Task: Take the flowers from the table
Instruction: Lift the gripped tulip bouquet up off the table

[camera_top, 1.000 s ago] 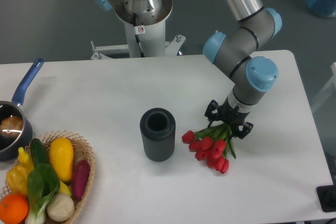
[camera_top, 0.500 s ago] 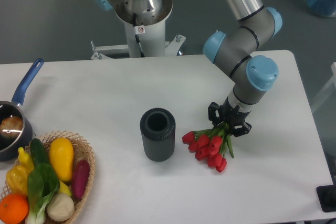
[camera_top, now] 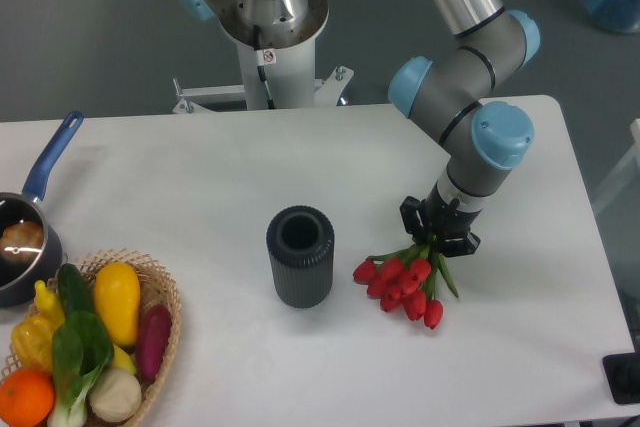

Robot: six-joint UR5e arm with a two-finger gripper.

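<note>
Gripping the stems of the bunch of red tulips with green leaves (camera_top: 405,282), the black two-finger gripper (camera_top: 440,239) is closed around them and the blooms are beside the ribbed dark cylindrical vase (camera_top: 299,256). Whether they are touching the broad white rounded table (camera_top: 200,177) is unclear. Grey flooring is lying behind the table.

Dark ribbed cylinder (camera_top: 300,256), vegetable basket (camera_top: 165,299) and blue-handled pan (camera_top: 35,222)
</note>
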